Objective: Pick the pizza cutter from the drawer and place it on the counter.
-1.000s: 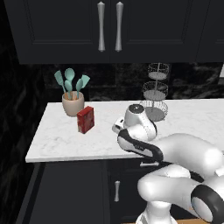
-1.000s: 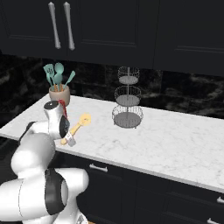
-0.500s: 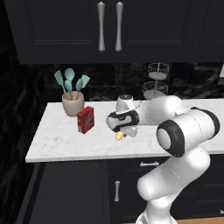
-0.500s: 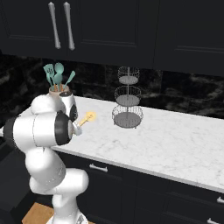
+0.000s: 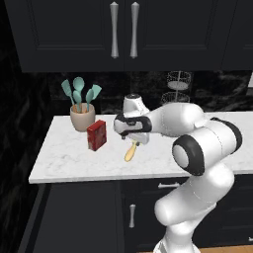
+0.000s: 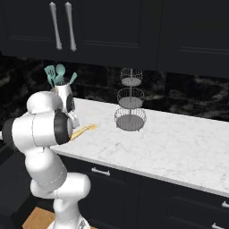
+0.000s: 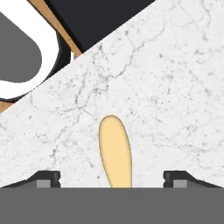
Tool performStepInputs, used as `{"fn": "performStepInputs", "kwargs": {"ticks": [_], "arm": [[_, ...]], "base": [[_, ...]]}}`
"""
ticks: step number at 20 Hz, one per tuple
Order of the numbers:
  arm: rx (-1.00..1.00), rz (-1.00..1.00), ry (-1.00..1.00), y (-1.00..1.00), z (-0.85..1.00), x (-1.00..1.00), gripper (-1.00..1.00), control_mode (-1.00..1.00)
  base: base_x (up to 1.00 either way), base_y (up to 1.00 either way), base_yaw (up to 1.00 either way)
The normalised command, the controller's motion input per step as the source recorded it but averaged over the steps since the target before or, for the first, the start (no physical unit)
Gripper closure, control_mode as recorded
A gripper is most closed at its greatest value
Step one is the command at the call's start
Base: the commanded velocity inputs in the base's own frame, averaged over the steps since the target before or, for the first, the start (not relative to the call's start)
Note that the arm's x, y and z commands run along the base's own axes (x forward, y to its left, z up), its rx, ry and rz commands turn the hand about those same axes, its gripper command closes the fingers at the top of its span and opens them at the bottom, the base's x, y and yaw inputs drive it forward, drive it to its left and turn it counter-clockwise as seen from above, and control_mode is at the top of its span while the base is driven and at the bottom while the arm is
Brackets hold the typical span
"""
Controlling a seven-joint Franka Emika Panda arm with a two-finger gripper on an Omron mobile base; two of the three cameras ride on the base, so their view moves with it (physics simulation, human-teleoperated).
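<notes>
The small pizza cutter [image 7: 115, 151] with its tan-yellow wooden handle lay on the white marble counter [image 7: 175, 87], lower centre of my hand view. Placement appeared complete; only withdrawal remained. My two-finger claw [image 7: 113, 178] stood released, tips spread wide either side of the handle, clear of it.

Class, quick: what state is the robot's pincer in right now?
Pincer: open, fingertips spread either side of the pizza cutter handle, which lies on the counter.
</notes>
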Motion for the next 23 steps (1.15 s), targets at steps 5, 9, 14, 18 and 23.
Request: {"fn": "performStepInputs", "kwargs": {"ticks": [5, 9, 14, 18, 23], "arm": [[-0.02, 0.01, -0.35, 0.2, 0.94, -0.87, -1.0, -1.0], [-0.03, 0.04, -0.47, 0.36, 1.0, -1.0, -1.0, -1.0], [0.0, 0.07, -0.5, 0.24, 1.0, -1.0, -1.0, -1.0], [0.02, 0.05, -0.47, -0.03, 1.0, -1.0, -1.0, -1.0], [0.19, 0.01, -0.48, -0.59, 1.0, -0.94, -1.0, -1.0]], "base": [[0.0, 0.0, 0.0], [0.0, 0.0, 0.0], [0.0, 0.0, 0.0], [0.0, 0.0, 0.0], [0.0, 0.0, 0.0]]}}
